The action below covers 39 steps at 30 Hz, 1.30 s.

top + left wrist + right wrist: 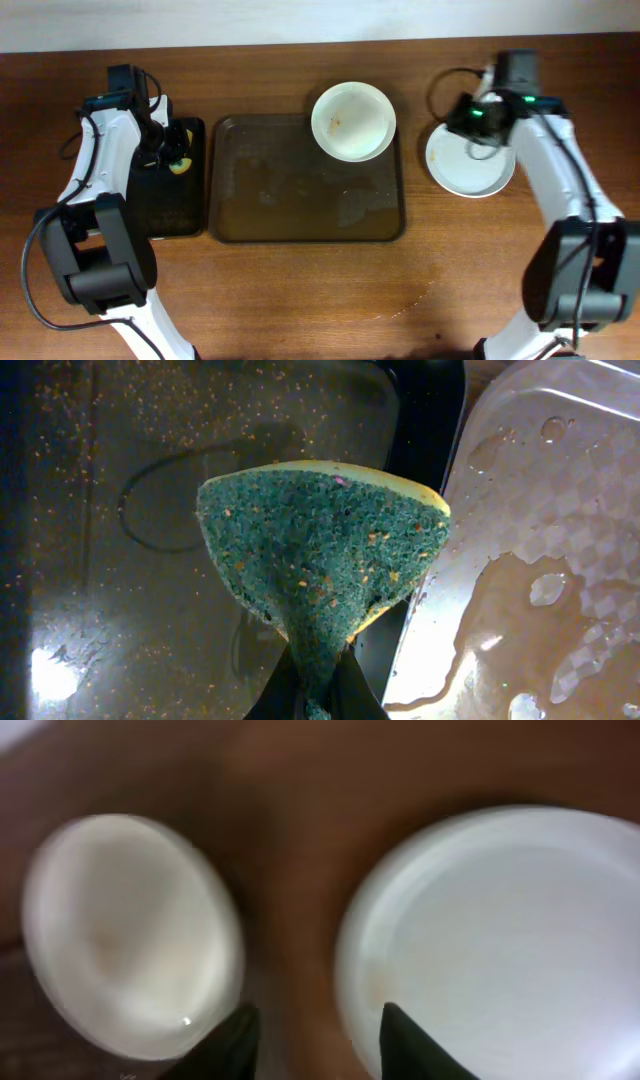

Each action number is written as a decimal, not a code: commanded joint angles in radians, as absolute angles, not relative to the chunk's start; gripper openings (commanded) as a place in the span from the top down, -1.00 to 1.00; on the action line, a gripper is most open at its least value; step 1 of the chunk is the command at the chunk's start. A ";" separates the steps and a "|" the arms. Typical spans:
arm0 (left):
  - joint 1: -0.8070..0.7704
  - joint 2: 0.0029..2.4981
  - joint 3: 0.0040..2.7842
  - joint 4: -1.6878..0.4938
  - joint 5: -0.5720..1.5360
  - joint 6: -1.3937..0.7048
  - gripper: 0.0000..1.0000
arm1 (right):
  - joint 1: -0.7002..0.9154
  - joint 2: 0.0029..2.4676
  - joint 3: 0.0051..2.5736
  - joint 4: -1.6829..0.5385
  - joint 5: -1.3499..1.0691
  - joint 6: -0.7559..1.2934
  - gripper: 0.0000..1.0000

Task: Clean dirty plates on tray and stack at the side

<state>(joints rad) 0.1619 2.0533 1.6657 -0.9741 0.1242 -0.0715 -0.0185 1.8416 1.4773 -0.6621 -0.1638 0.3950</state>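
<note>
A cream bowl with small brown smears sits at the far right corner of the wet dark-brown tray. It also shows, blurred, in the right wrist view. White plates lie stacked on the table right of the tray; the stack fills the right of the right wrist view. My right gripper is open and empty, above the stack's far left edge; its fingers straddle bare table and the plate rim. My left gripper is shut on a green-and-yellow sponge, over the narrow black tray.
The narrow black tray is speckled with crumbs and lies left of the dark-brown tray. The dark-brown tray's rim shows wet with puddles in the left wrist view. Bare wooden table lies in front of both trays.
</note>
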 commanded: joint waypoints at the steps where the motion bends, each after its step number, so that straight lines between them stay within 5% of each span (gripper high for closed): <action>1: 0.159 2.056 1.663 -0.968 0.135 -0.059 0.98 | 0.160 1.892 1.483 -0.601 -0.004 0.613 0.26; 3: 0.159 2.056 1.663 -0.957 0.135 -0.059 0.98 | 0.280 1.962 1.483 -0.570 0.197 0.757 0.31; 8: 0.159 2.056 1.663 -0.957 0.135 -0.059 0.98 | 0.352 2.096 1.483 -0.580 0.256 0.805 0.49; 12: 0.159 2.056 1.663 -0.958 0.135 -0.059 0.99 | 0.363 2.117 1.482 -0.630 0.094 0.784 0.79; 18: 0.159 2.056 1.663 -0.960 0.135 -0.059 0.98 | 0.477 2.116 1.483 -0.772 -0.149 0.672 0.77; 20: 0.159 2.056 1.663 -0.960 0.135 -0.059 0.98 | 0.498 2.116 1.505 -0.770 -0.146 0.620 0.63; 23: 0.159 2.056 1.663 -0.963 0.135 -0.059 0.98 | 0.471 2.116 1.589 -0.771 -0.145 0.363 -0.06; 26: 0.159 2.056 1.663 -0.962 0.135 -0.059 0.99 | 0.429 2.123 1.601 -0.675 -0.108 0.236 -0.20; 31: 0.151 2.056 1.663 -0.962 0.135 -0.059 0.99 | 0.407 2.201 1.600 -0.617 -0.158 0.114 -0.16; 33: 0.144 2.056 1.663 -0.961 0.135 -0.059 0.99 | 0.408 2.216 1.597 -0.621 -0.186 0.109 0.03; 35: 0.131 2.056 1.663 -0.962 0.136 -0.059 0.98 | 0.411 2.217 1.597 -0.624 -0.231 0.114 0.66; 36: 0.119 2.056 1.663 -0.962 0.144 -0.059 0.98 | 0.414 2.217 1.597 -0.624 -0.233 0.164 0.82; 39: 0.060 2.056 1.663 -0.962 0.192 -0.059 0.99 | 0.419 2.217 1.597 -0.650 -0.231 0.438 0.92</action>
